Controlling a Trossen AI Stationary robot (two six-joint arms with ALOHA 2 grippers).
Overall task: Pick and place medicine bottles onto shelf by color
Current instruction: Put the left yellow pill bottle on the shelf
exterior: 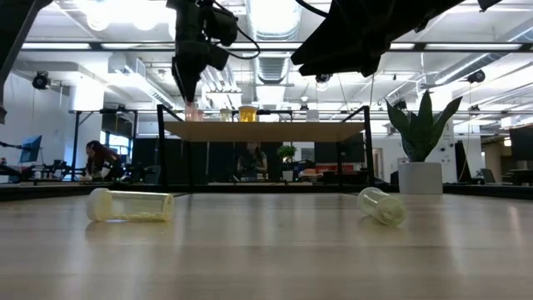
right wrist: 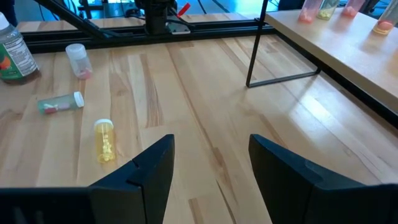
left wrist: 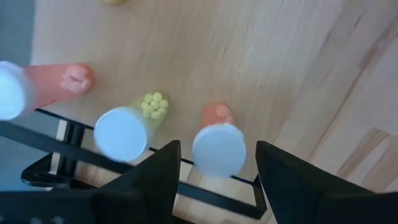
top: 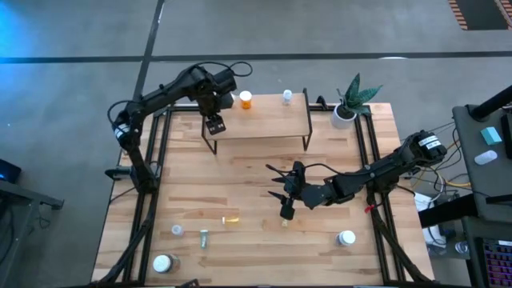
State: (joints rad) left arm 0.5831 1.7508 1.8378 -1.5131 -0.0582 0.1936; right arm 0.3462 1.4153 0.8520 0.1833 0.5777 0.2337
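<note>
The shelf (top: 264, 120) stands at the table's far side. My left gripper (left wrist: 217, 177) hangs open over its left end, pointing down. An orange-red white-capped bottle (left wrist: 218, 148) stands upright between its fingers, with a gap on each side. A green-yellow bottle (left wrist: 124, 130) and a red one (left wrist: 56, 84) stand beside it. Two more bottles, an orange one (top: 246, 100) and a pale one (top: 287, 96), stand along the shelf's far edge. My right gripper (right wrist: 211, 180) hovers open over the table's middle with nothing between its fingers.
Loose bottles lie near the front: a yellow one (right wrist: 104, 140), a green one (right wrist: 59, 102), a small clear one (right wrist: 78, 59), a large white-capped one (top: 164, 262) and another (top: 346, 238). A potted plant (top: 350, 102) stands right of the shelf.
</note>
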